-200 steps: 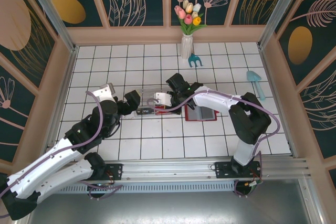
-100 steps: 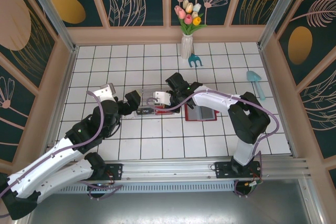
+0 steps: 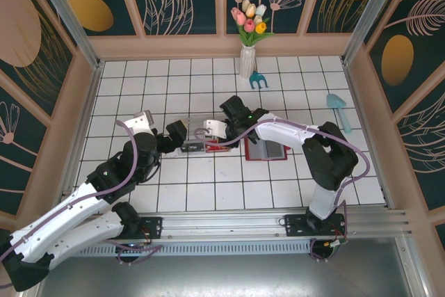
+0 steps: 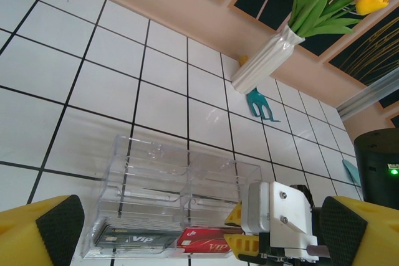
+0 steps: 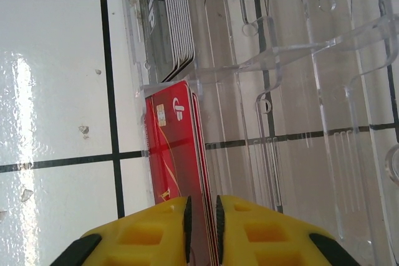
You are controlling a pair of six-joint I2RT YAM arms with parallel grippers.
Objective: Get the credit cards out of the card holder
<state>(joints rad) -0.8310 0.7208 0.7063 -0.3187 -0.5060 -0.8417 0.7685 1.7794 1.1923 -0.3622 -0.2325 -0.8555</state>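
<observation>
A stack of red credit cards [image 5: 174, 141] stands on edge in the front slot of a clear plastic box [image 4: 181, 179]. A stack of dark grey credit cards [image 5: 168, 23] stands beside it. My right gripper [image 5: 201, 216] is opening around the near end of the red stack [image 4: 201, 240], its yellow fingers [image 4: 244, 244] at both faces. The dark grey cards [image 4: 134, 238] sit left of the red ones. My left gripper [image 4: 199, 235] is open wide, facing the box from the left [image 3: 174, 135]. The red card holder [image 3: 268, 152] lies open under the right arm.
A white vase of tulips [image 3: 247, 60] and a small teal rake [image 3: 259, 80] stand at the back wall. A pale blue scoop [image 3: 339, 110] lies at the right. Wooden walls enclose the tiled floor [image 3: 208, 186], which is bare in front of the box.
The right gripper has edged a little to the left at the box with the red cards between its fingers. The left arm has not moved.
</observation>
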